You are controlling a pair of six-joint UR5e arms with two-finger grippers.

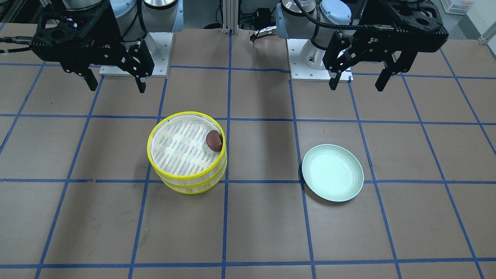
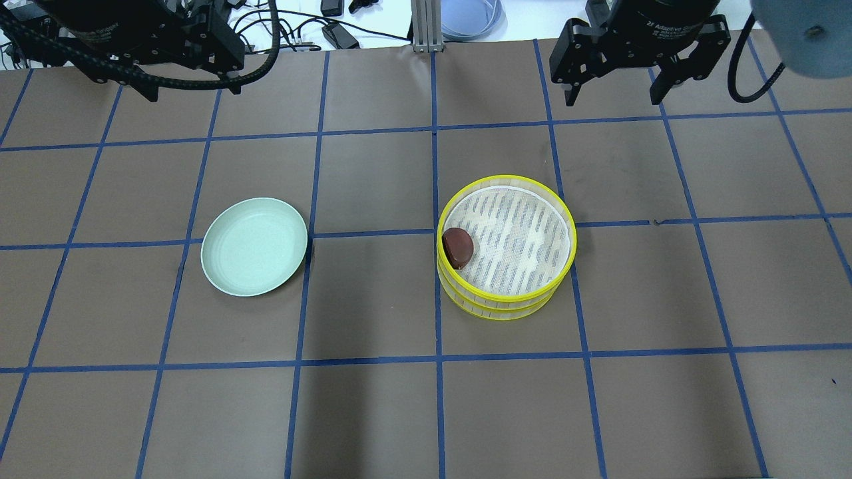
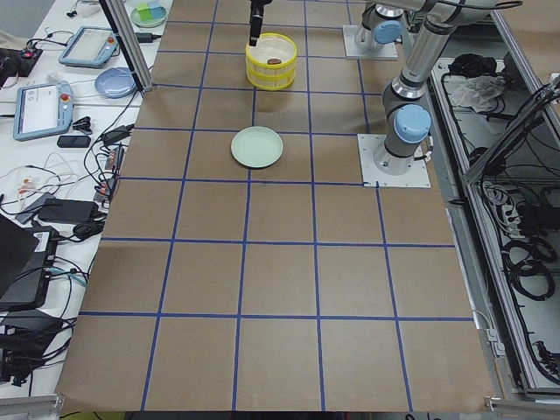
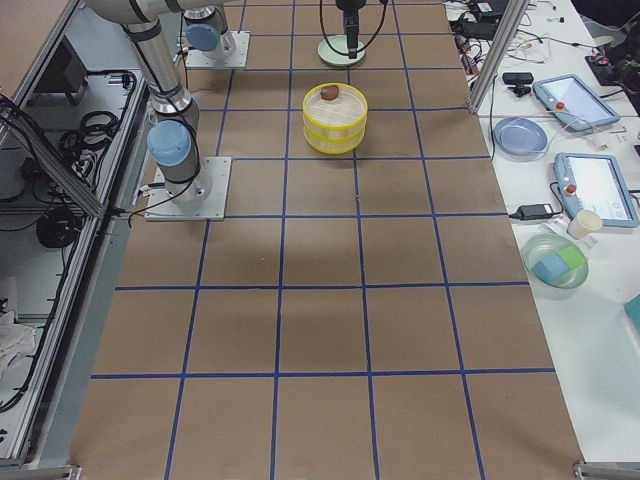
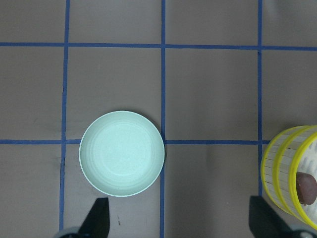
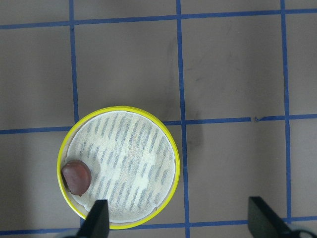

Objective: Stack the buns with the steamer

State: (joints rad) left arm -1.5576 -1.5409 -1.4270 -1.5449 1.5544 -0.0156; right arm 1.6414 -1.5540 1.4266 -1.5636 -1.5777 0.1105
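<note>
A yellow-rimmed steamer, two tiers stacked, stands on the table; it also shows in the front view and the right wrist view. The dark reddish-brown bun lies in the top tier against its rim, also in the front view and the right wrist view. The pale cream-yellow bun is not in view. The pale green plate is empty. My left gripper is open, high above the table behind the plate. My right gripper is open, high behind the steamer.
The table is brown with a blue tape grid. Robot base plates stand at the table's back edge. Tablets, cables and bowls lie on the white side bench beyond the table.
</note>
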